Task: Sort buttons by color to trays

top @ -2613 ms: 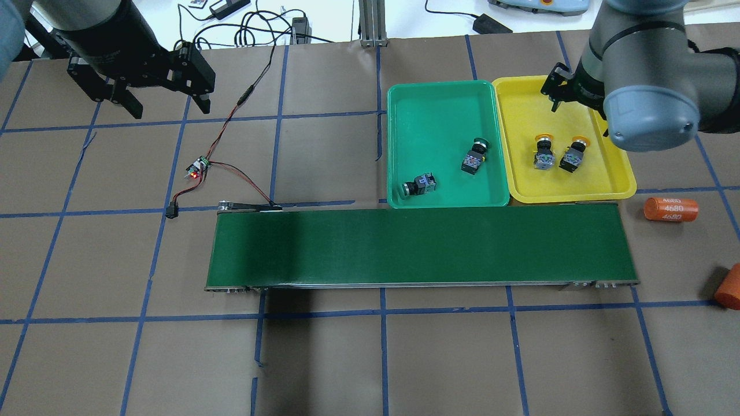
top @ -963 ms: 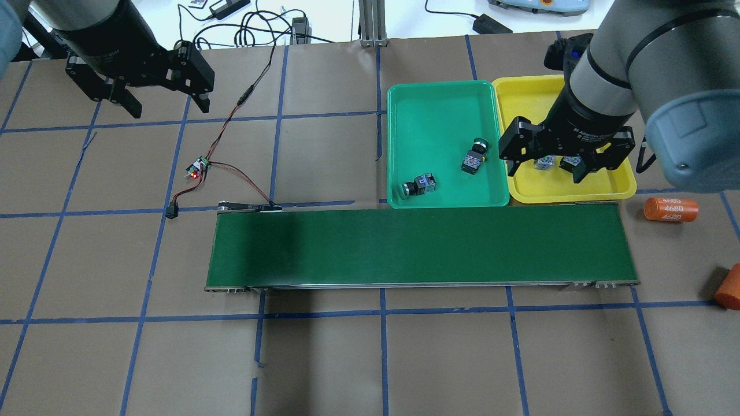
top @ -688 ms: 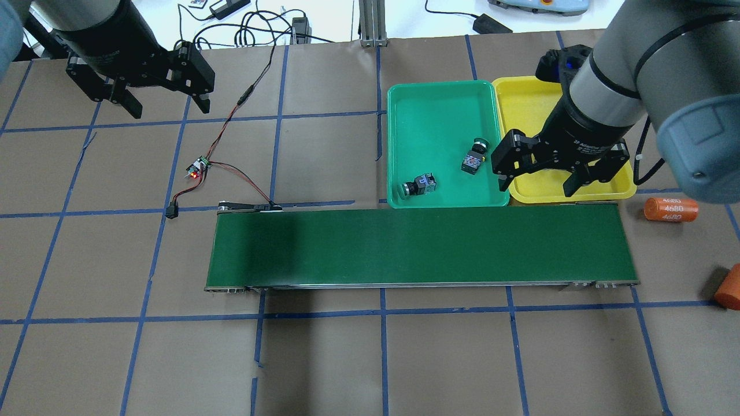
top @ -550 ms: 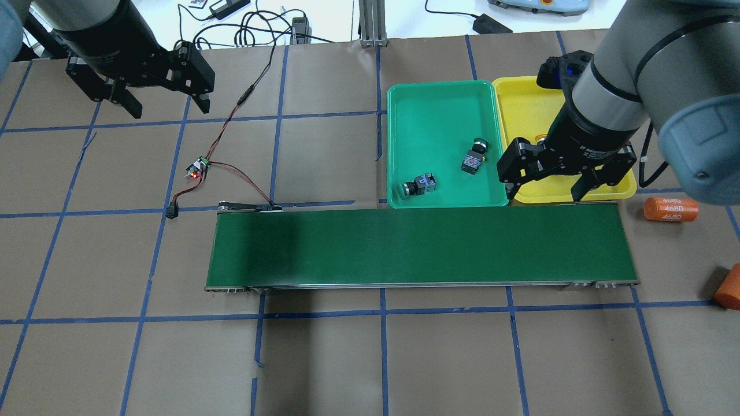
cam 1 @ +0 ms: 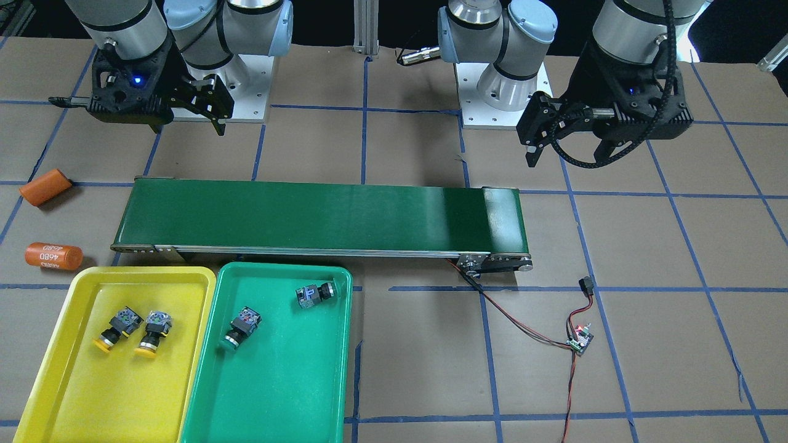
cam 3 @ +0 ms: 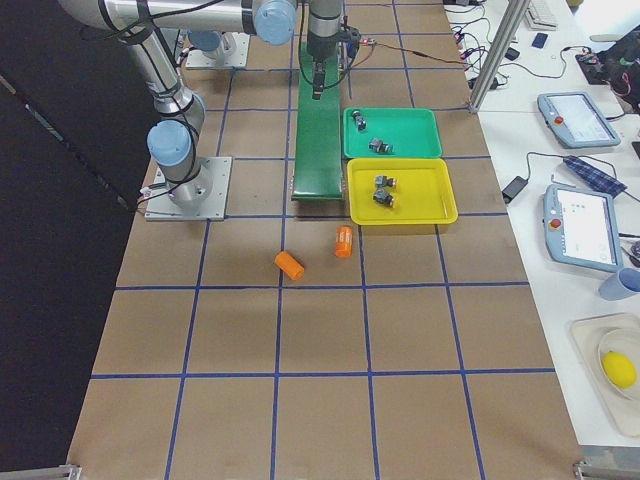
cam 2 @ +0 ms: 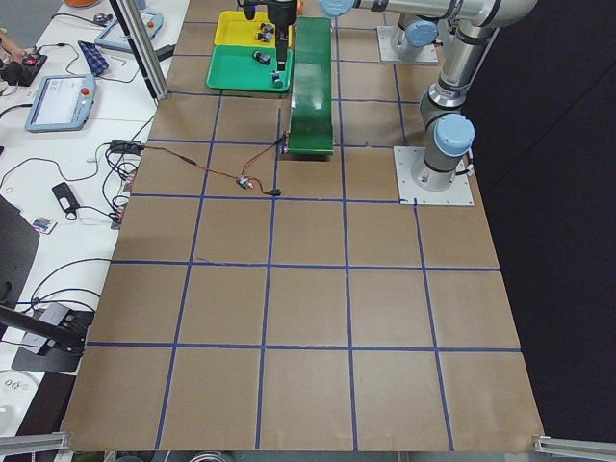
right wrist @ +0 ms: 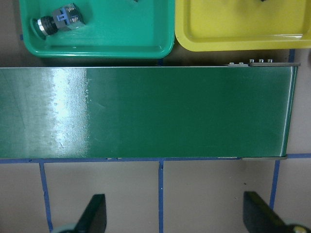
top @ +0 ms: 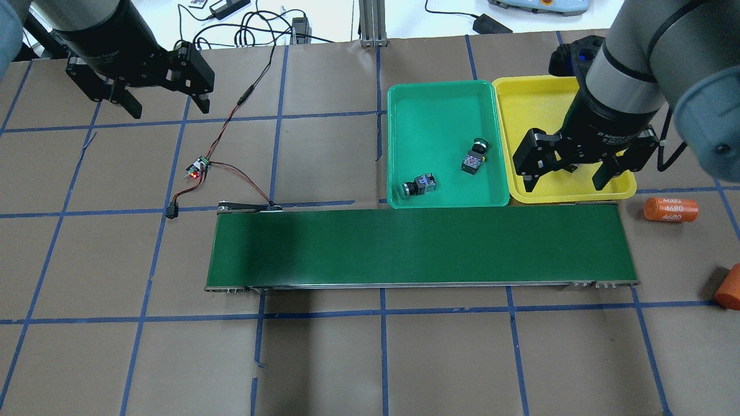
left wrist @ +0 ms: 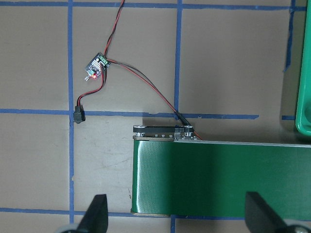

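Observation:
Two yellow buttons (cam 1: 117, 326) (cam 1: 154, 329) lie in the yellow tray (cam 1: 74, 394). Two green buttons (top: 419, 185) (top: 475, 156) lie on their sides in the green tray (top: 439, 110). My right gripper (top: 565, 184) is open and empty, high over the yellow tray's (top: 532, 101) near edge, and hides the yellow buttons in the overhead view. Its wrist view shows its fingertips (right wrist: 92, 213) against the table in front of the conveyor belt (right wrist: 146, 116), and one green button (right wrist: 58, 22). My left gripper (top: 166, 107) is open and empty, far left of the trays.
The long dark-green conveyor belt (top: 422, 245) runs in front of both trays. Two orange cylinders (top: 670, 209) (top: 729, 287) lie right of it. A small circuit board (top: 196, 169) with red and black wires lies near the belt's left end.
My right gripper came from over the yellow tray's far side toward the belt, then shifted a little to the right. It stays open and empty. The left arm has not moved.

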Motion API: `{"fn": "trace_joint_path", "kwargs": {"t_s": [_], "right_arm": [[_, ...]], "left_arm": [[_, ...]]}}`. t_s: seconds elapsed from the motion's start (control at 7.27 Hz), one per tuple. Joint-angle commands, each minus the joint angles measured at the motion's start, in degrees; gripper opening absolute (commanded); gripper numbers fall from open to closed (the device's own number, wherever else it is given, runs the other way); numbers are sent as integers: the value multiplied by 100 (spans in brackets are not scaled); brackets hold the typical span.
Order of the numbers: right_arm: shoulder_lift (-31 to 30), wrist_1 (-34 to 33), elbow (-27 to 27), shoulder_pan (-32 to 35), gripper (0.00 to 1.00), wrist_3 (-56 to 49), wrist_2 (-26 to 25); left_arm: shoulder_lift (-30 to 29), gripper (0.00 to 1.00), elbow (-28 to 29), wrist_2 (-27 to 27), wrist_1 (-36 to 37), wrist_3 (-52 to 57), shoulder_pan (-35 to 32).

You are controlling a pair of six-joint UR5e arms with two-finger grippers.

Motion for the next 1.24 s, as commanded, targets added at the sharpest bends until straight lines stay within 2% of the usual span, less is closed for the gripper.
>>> {"fn": "trace_joint_path", "kwargs": {"t_s": [0.0, 1.1], "right_arm": [[94, 91, -148, 2, 100, 71, 9], [50, 109, 63, 11, 100, 70, 18]], "left_arm": [[3, 100, 16, -8, 0, -8, -6], [20, 100, 8, 1, 0, 1, -6]]}}
